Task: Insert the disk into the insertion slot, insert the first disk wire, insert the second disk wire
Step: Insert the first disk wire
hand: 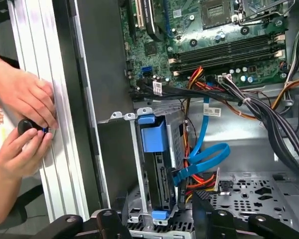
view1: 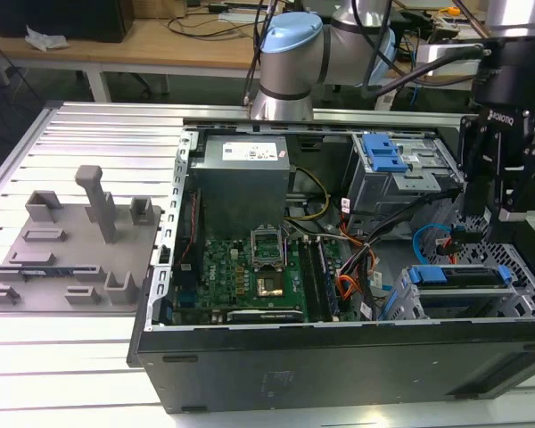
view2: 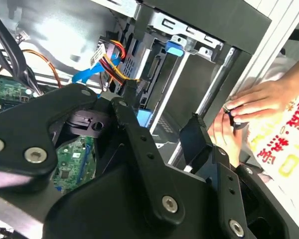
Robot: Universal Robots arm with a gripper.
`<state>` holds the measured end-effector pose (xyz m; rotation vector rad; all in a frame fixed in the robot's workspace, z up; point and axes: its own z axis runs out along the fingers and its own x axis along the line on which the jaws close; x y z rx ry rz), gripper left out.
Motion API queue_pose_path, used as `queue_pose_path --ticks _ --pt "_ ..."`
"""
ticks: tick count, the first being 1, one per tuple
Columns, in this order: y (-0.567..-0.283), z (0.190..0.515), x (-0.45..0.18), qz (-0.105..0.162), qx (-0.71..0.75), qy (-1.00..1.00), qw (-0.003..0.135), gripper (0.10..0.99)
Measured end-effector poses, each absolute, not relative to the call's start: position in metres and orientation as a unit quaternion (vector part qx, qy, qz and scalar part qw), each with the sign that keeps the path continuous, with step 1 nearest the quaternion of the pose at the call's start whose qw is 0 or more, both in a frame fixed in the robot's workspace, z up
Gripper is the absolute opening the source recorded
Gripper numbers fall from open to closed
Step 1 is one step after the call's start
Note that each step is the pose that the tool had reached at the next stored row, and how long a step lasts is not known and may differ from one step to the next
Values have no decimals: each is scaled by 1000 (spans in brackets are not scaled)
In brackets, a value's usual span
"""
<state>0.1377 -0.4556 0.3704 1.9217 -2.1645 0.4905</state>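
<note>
The disk [hand: 162, 179] with its bright blue carrier [hand: 153, 137] lies seated in the insertion slot [hand: 120, 117], a grey perforated cage; in the exterior view the disk [view1: 455, 275] sits low at the case's right end. A blue flat wire [hand: 205, 149] loops down to the disk's side beside a red, yellow and orange wire bundle [hand: 202, 180]; I cannot tell whether either is plugged in. My gripper [view1: 492, 218] hangs above the disk, open and holding nothing. In both wrist views the gripper [hand: 154, 209] [view2: 162, 107] has its dark fingers spread apart.
A person's hands [hand: 20, 114] [view2: 244, 107] hold a small black object at the table rail beside the case. A taller grey cage with a blue tab [view1: 383, 153] stands farther back. The motherboard [view1: 250, 267] fills the case's middle. A grey fixture plate [view1: 71, 245] lies at the exterior view's left.
</note>
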Motion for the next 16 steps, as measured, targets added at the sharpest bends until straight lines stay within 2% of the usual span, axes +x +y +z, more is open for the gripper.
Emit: queue_pose_path --ticks 2,4,10,14,15,16 --pt "-456 368 138 172 662 -722 106 608" --pt "-455 367 138 177 666 -716 111 471" --pt "-437 361 138 191 667 -709 123 471" --pt "-437 355 138 192 668 -708 124 455" --pt "-435 353 138 194 668 -707 125 318" --pt "-431 352 138 195 670 -705 124 318"
